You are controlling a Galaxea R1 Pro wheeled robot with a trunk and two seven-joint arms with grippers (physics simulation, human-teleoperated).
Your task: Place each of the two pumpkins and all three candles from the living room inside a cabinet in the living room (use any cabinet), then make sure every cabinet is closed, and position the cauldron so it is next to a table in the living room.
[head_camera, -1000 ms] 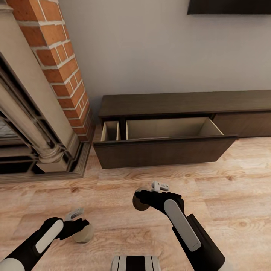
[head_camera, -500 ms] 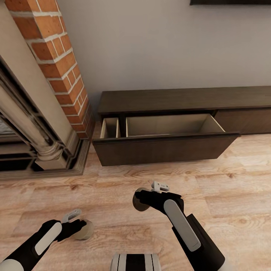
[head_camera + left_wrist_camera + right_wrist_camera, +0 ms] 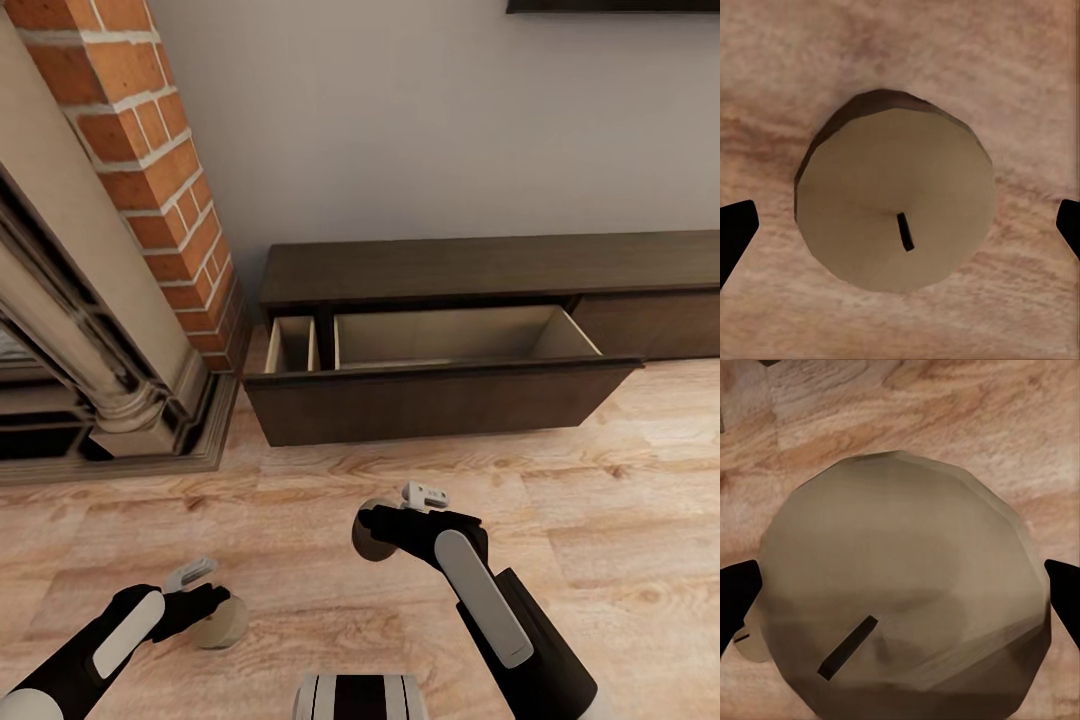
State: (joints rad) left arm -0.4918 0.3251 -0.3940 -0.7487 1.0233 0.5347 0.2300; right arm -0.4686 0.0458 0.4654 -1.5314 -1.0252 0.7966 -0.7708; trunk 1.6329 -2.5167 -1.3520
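**A:** Here we are in front of the cabinet (image 3: 450, 330) — its long drawer is pulled out, pale inside, nothing visible in it from the head view. Both arms hang low over the wooden floor (image 3: 620, 500).

**B:** And only the right one has a candle. The left claw (image 3: 205, 600) is open over a beige candle (image 3: 222, 622) down on the floorboards; in the left wrist view the dark fingers (image 3: 735, 236) bracket that candle (image 3: 896, 202), wick pointing up at the camera.

**A:** The right claw (image 3: 385, 520) has one — its candle (image 3: 368, 535) sits between the jaws, nearer the drawer front. In the right wrist view that candle (image 3: 904, 585) bulks large, fingers (image 3: 736, 600) on either side.

**B:** The risks from here?

**A:** To me, the drawer front. It stands well above the level of both claws, so a straight push forward could knock a candle against it.

**B:** And the grip on a smooth, stubby cylinder?

**A:** I'd say a candle could slip or tilt if the lift is jerky, then roll across the floor. The narrow left compartment also looks tight — the wide one is the safer target.
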